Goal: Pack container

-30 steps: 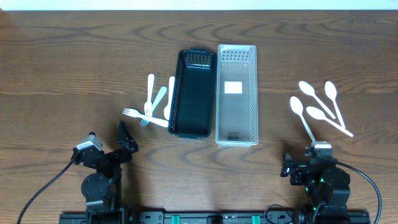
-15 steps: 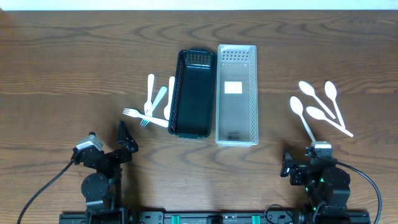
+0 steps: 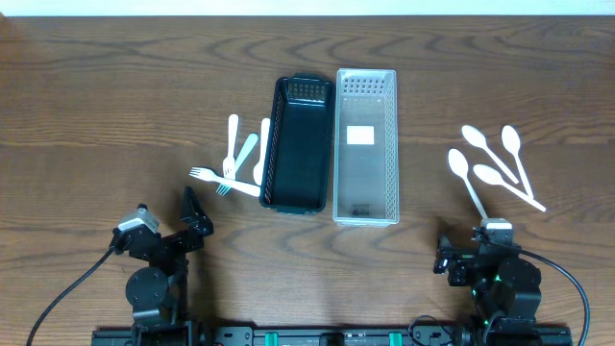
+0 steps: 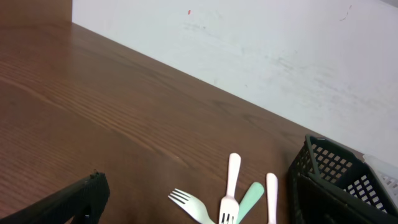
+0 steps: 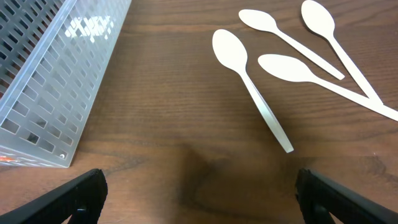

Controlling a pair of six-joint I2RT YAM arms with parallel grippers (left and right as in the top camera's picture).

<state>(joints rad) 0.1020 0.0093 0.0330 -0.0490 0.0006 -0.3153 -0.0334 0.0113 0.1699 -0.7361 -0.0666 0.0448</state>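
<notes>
A black slotted basket (image 3: 298,144) and a clear slotted container (image 3: 365,146) lie side by side at the table's middle. White forks and a mint-green utensil (image 3: 238,159) lie fanned out just left of the basket. Several white spoons (image 3: 495,163) are spread to the right of the clear container. My left gripper (image 3: 195,219) rests near the front left, open and empty, with the forks (image 4: 231,186) ahead of it. Near the front right my right gripper (image 3: 480,252) stands open and empty, below the spoons (image 5: 245,74).
The black basket's corner (image 4: 336,174) shows at the right of the left wrist view, before a white wall (image 4: 249,43). The clear container's side (image 5: 56,81) fills the right wrist view's upper left. Bare wood lies between each gripper and its utensils.
</notes>
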